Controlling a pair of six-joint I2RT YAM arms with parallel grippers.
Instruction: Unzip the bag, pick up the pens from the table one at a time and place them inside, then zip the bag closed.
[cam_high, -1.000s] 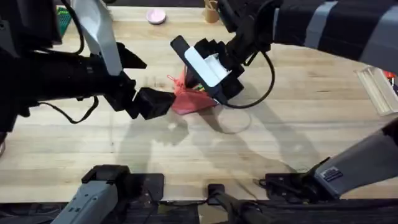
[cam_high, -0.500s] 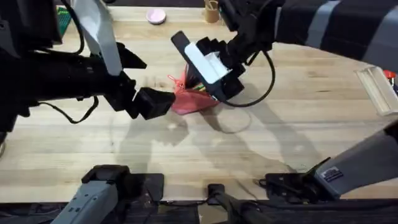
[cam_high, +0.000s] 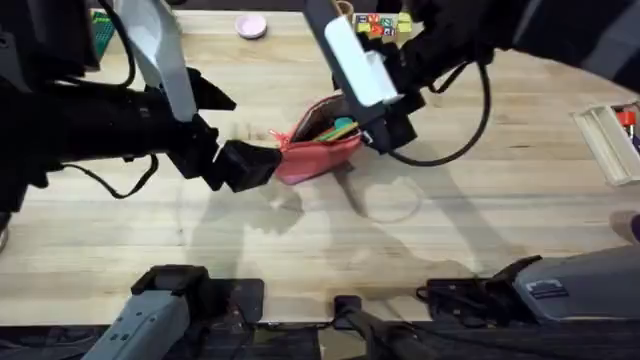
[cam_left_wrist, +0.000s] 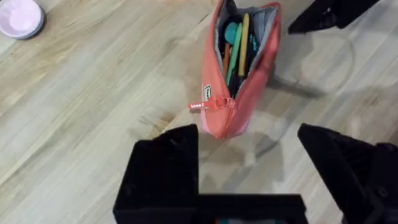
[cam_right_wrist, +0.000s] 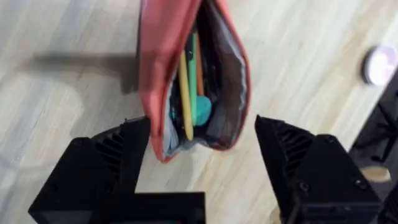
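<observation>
The coral-pink bag (cam_high: 318, 150) lies on the table (cam_high: 450, 230) with its zipper open and its mouth gaping. Inside it I see a green pen (cam_left_wrist: 233, 51) and a yellow pen (cam_left_wrist: 245, 37); both also show in the right wrist view, green (cam_right_wrist: 194, 65) and yellow (cam_right_wrist: 185, 93). My left gripper (cam_high: 250, 165) is open just off the bag's left end, where the zipper pull (cam_left_wrist: 205, 104) sticks out. My right gripper (cam_high: 385, 125) is open at the opposite end, its fingers (cam_right_wrist: 118, 155) standing either side of the bag without pressing it.
A small pink round dish (cam_high: 251, 25) sits at the table's far edge. A clear case with a red marker (cam_high: 605, 140) lies at the right edge. Coloured blocks (cam_high: 380, 22) stand at the back behind the right arm.
My right gripper has drawn back and to the right, off the bag's middle to its right end. The bag now lies longer and flatter with its mouth open. The left arm has not moved.
</observation>
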